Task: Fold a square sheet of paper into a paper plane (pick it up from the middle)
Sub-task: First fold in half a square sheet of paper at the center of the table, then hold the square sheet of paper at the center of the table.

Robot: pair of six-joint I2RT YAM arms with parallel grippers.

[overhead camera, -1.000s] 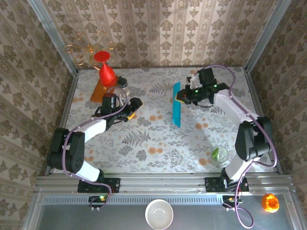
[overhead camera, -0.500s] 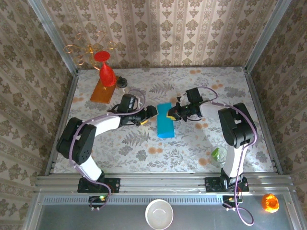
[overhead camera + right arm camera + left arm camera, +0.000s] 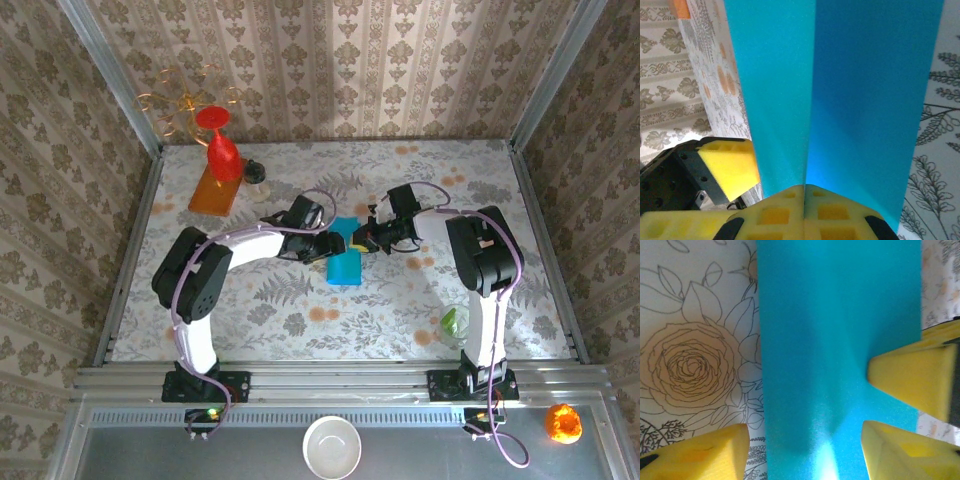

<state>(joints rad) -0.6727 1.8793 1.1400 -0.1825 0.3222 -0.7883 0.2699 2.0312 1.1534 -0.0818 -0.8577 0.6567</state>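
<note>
Item 1. White bowl (image 3: 332,447): on the near ledge, well nearer than both claws.

Item 2. Glass cup (image 3: 458,325): on the table (image 3: 250,310), nearer than the right claw and off to its right, well apart.

Item 3. Right claw (image 3: 362,240): clenched on the sheet of paper (image 3: 345,268). In its wrist view we see its tips (image 3: 804,191) pinched together on a crease, with 2 blue flaps (image 3: 865,100) spreading away from them.

Item 4. Left claw (image 3: 325,245): released, just left of the right claw. In its wrist view we see its tips (image 3: 805,442) apart, 1 on the bare table and 1 over the paper (image 3: 835,315).

Item 5. Paper: between the 2 claws and trailing toward the near side, partly on the table.

Item 6. Orange board (image 3: 210,195) and red vase (image 3: 222,150): beyond the left claw, far left, well apart.

Status: we judge 1 fold down the middle is formed or forming. No pointed nose or wings show; we count those folds as left to do.
</note>
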